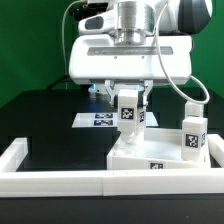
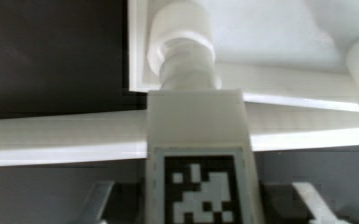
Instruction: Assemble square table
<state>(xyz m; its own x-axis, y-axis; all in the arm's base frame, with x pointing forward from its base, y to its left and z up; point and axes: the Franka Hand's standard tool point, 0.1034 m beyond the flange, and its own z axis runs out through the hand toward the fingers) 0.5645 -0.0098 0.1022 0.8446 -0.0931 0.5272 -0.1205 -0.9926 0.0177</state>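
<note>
The pincer (image 1: 129,104) is clenched on one leg (image 1: 129,112) of the square table. The leg hangs between the two fingers, with its tag facing the camera. Right under the pincer lies the big white slab (image 1: 150,152), flat on the black bench (image 1: 50,120). A second leg (image 1: 192,136) stands on the slab, off to the exterior view's right of the pincer and well apart from it. Behind the pincer, flat on the bench, is the marker board (image 1: 100,120). A long white rail (image 1: 45,178) runs along the near side of the bench, below the pincer.

What could go wrong? I think the leg could miss its hole. If it comes down a bit off to one side, its tip would bump the slab beside the hole. That could push the slab along the bench or tip the leg in the fingers. A tipped leg may not screw in straight.

The exterior view shows the whole bench, both legs and how high the pincer hangs. The wrist view does not show those. But the wrist view looks straight down the held leg (image 2: 197,130) to its round tip over the slab (image 2: 282,50), so you can judge there how the tip lines up.
</note>
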